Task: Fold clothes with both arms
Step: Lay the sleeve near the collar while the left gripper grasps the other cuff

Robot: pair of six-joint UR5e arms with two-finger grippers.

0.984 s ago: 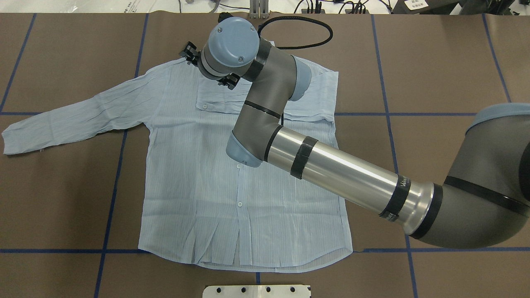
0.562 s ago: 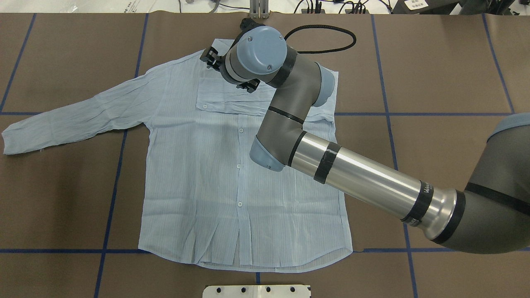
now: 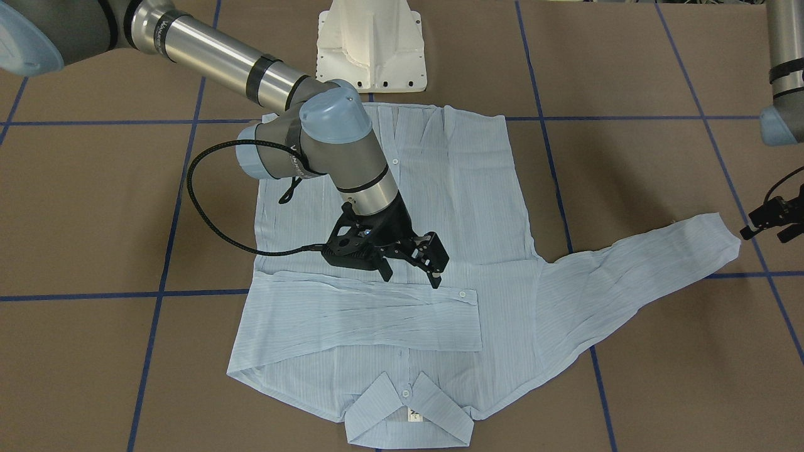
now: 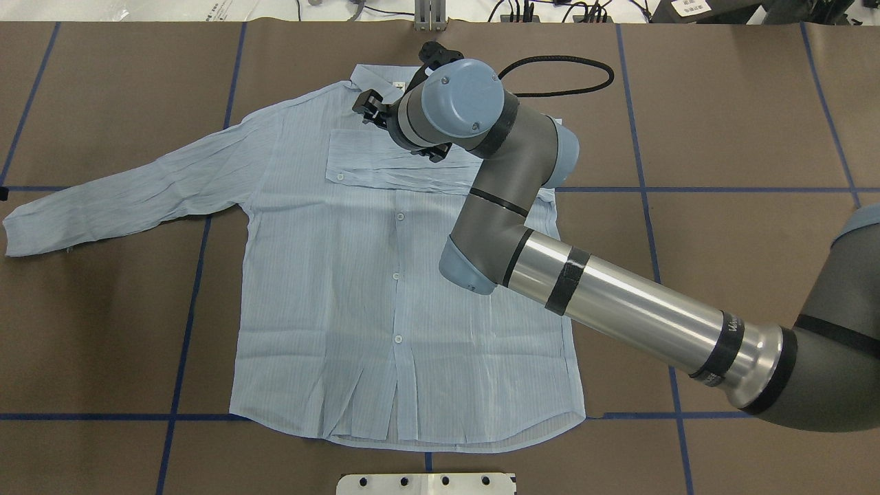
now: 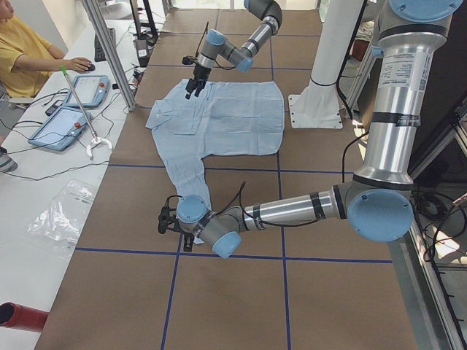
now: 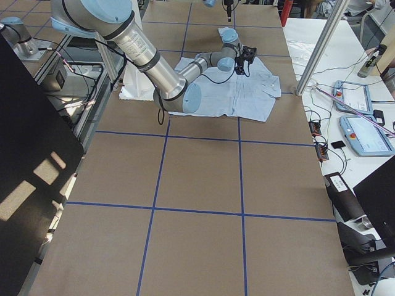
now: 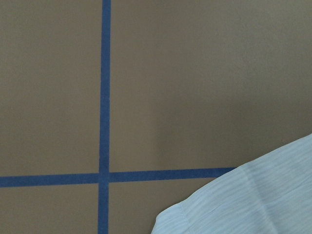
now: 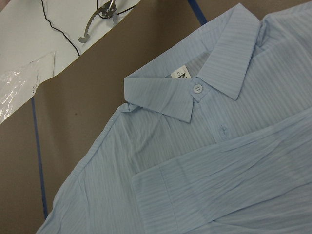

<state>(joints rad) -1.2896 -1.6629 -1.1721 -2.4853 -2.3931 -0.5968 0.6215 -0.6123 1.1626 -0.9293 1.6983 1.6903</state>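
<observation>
The light-blue striped shirt [image 4: 344, 309] lies flat and buttoned, front up, collar [image 3: 408, 408] at the far side from the robot. One sleeve [image 3: 364, 320] is folded across the chest. The other sleeve [image 4: 124, 199] stretches out flat to the robot's left. My right gripper [image 3: 411, 275] hovers open and empty over the chest, just above the folded sleeve. Its wrist view shows the collar [image 8: 195, 92] and the white neck label [image 8: 179, 74]. My left gripper [image 3: 769, 223] is beside the stretched sleeve's cuff [image 7: 253, 200], its fingers apart, holding nothing.
The white pedestal base [image 3: 372, 44] stands at the robot's side of the table. A black cable loop [image 3: 201, 207] hangs off the right wrist. Blue tape lines [image 4: 185, 309] cross the brown tabletop. An operator [image 5: 22, 51] sits at a side desk with tablets.
My right arm has swung to the right in the overhead view, carrying its gripper along the chest. The collar now shows. The shirt has not moved.
</observation>
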